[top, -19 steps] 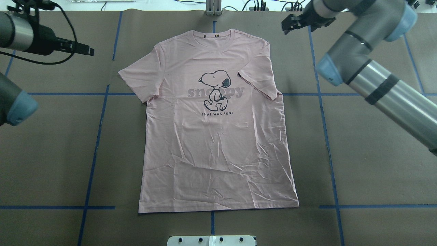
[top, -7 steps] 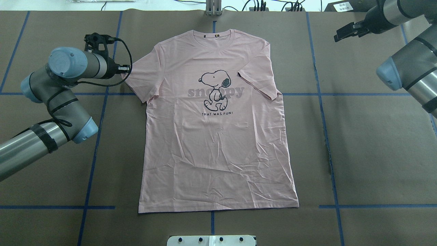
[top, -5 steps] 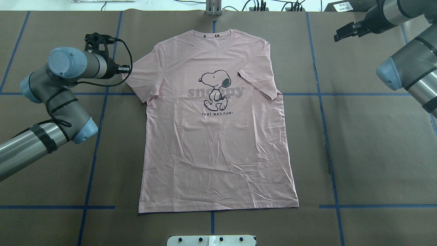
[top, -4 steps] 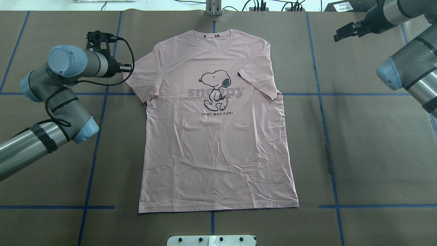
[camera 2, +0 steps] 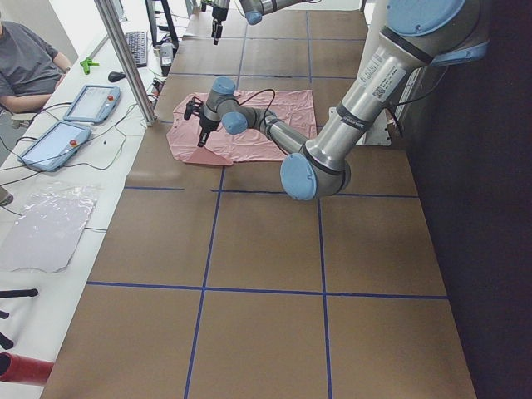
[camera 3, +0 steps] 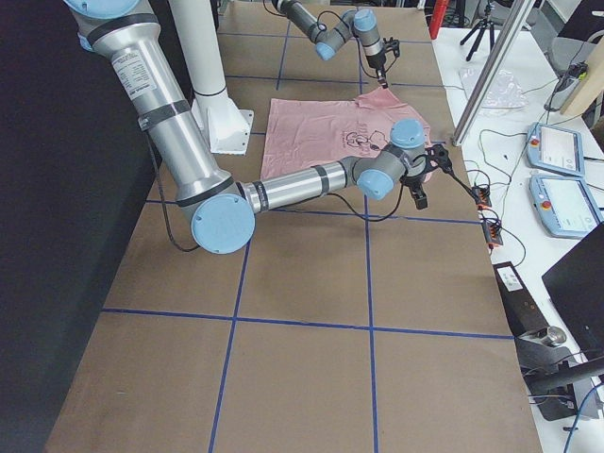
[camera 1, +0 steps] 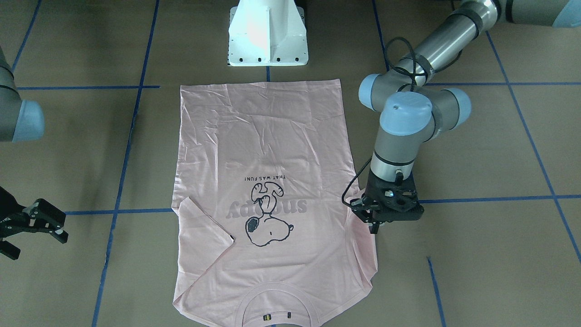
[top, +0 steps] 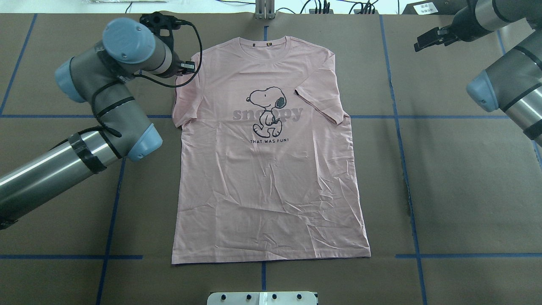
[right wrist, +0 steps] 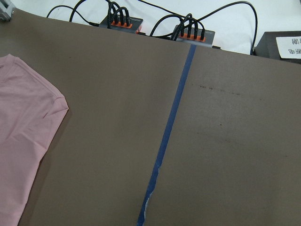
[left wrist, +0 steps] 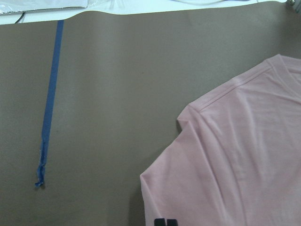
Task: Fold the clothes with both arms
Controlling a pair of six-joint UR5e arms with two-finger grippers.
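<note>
The pale pink T-shirt (top: 266,182) lies flat and print-up on the brown table, collar at the far edge. Its right sleeve (top: 322,101) is folded in over the chest. My left gripper (top: 186,68) is shut on the left sleeve (camera 1: 363,231), which it holds raised and drawn in toward the body. The left wrist view shows the dark fingertips (left wrist: 164,222) close together on the pink sleeve hem (left wrist: 155,188). My right gripper (camera 1: 38,243) hovers open and empty over bare table, well off the shirt's right shoulder (right wrist: 28,108).
The white pedestal base (camera 1: 268,36) stands at the shirt's hem end. Blue tape lines (top: 398,127) grid the brown table cover. Cable boxes (right wrist: 122,22) sit along the far edge. A person (camera 2: 25,66) sits at a side bench with tablets (camera 2: 91,101).
My left arm has swung rightward and toward the far edge, pulling the left sleeve in over the shirt's side. The right arm has stayed still over the last second.
</note>
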